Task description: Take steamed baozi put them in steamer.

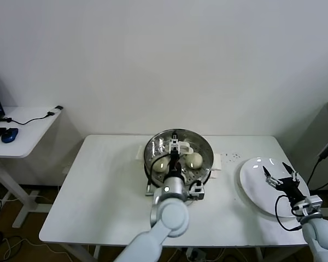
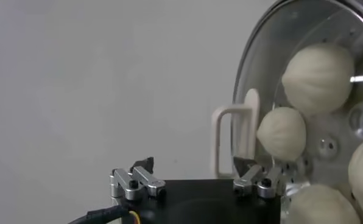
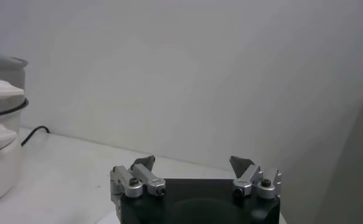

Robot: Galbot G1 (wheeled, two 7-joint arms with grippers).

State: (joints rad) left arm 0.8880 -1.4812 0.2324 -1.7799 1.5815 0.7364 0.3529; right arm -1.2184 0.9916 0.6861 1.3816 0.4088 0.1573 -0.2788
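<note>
White table (image 1: 98,185) fills much of the lower half of the head view, steamer (image 1: 153,143) dead centre on its white base, white plate (image 1: 251,188) at about 3 o'clock from it and bare. Baozi (image 1: 193,160): all four sit in the basket going by the left wrist view (head view only shows two clearly, the arm covers the rest), one (image 2: 318,76) against the far wall, one (image 2: 282,133) just beside the gripper tip, two more at the frame edge. So my read is the load is done and the step in hand is the release and retreat. Doing that well: keep the jaws wide, lift straight up until the tips clear the handle, only then swing away, because any sideways drag could catch it or nudge the basket on its base. Left gripper (image 1: 175,146) reaches in from 6 o'clock, forearm stretched over the near rim, wrist held nearly level over the basket, fingers (image 2: 254,176) spread apart with nothing between them. Right gripper (image 1: 281,176) hovers over the plate at 3 o'clock, idle, jaws also wide apart and empty.
</note>
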